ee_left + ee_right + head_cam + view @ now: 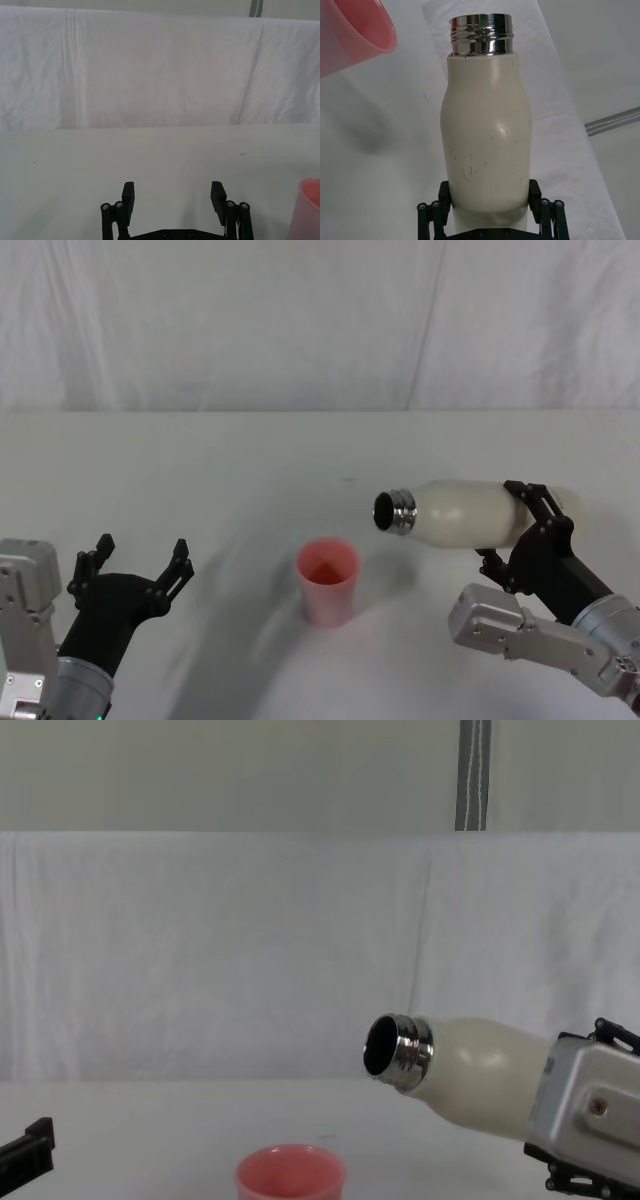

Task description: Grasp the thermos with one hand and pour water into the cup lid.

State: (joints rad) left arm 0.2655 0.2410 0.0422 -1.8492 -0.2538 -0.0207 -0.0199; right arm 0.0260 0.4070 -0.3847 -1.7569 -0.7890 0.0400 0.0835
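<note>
Thermos [465, 512] tipped sideways above table [200, 470], mouth twd cup lid [327, 581], which stands lower-left.

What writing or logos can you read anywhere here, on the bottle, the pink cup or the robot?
None: no words, numbers or logos are readable.
The thermos shows only small dark scuffs.
The cup lid is plain pink.
The right gripper and left gripper carry no legible markings.

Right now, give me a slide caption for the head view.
Right gripper holds the cream-white steel-necked thermos tipped sideways beside the salmon-pink cup lid; left gripper open, idle.
</note>
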